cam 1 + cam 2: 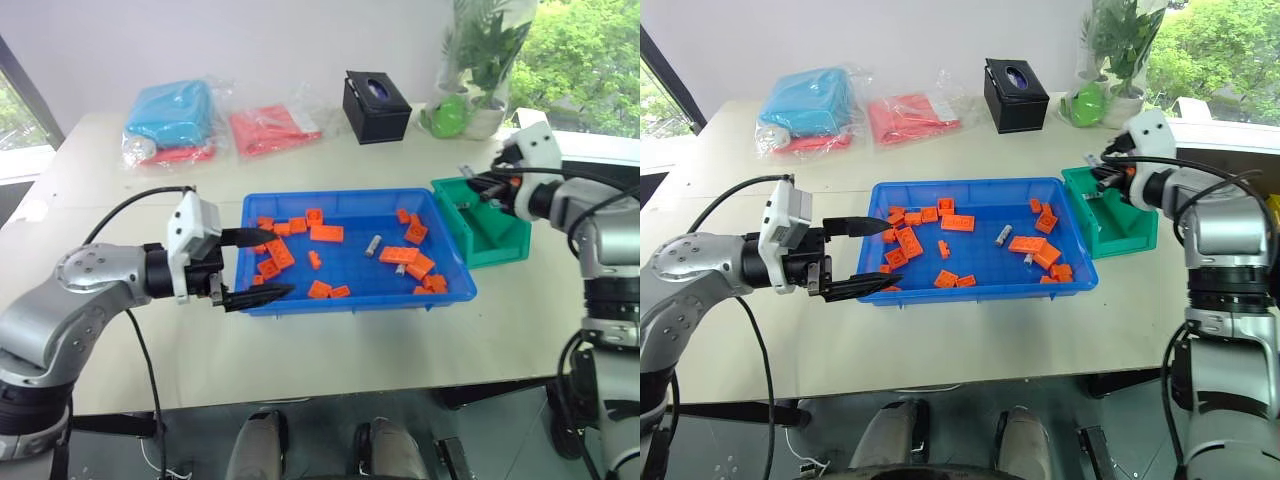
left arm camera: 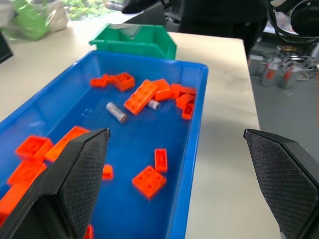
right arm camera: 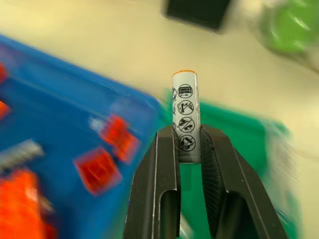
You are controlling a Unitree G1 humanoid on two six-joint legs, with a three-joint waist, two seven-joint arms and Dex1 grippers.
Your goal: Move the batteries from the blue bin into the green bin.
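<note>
The left end effector point(image 1: 256, 266) hangs with fingers spread wide and empty at the blue bin's point(image 1: 350, 296) left end. The blue bin sits mid-table, holding orange bricks point(image 1: 326, 233) and two batteries point(image 1: 373, 244). The right end effector point(image 3: 189, 144) is clamped on one battery point(image 3: 185, 114), held tilted above the green bin point(image 1: 500, 245), which touches the blue bin's right end.

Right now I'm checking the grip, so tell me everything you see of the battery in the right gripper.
The battery is a silver-grey metal cylinder with an orange end cap and a column of black round symbols. It lies tilted along the fingers of the right gripper, pinched at its lower half, the top sticking out. It hangs over the green bin.
</note>
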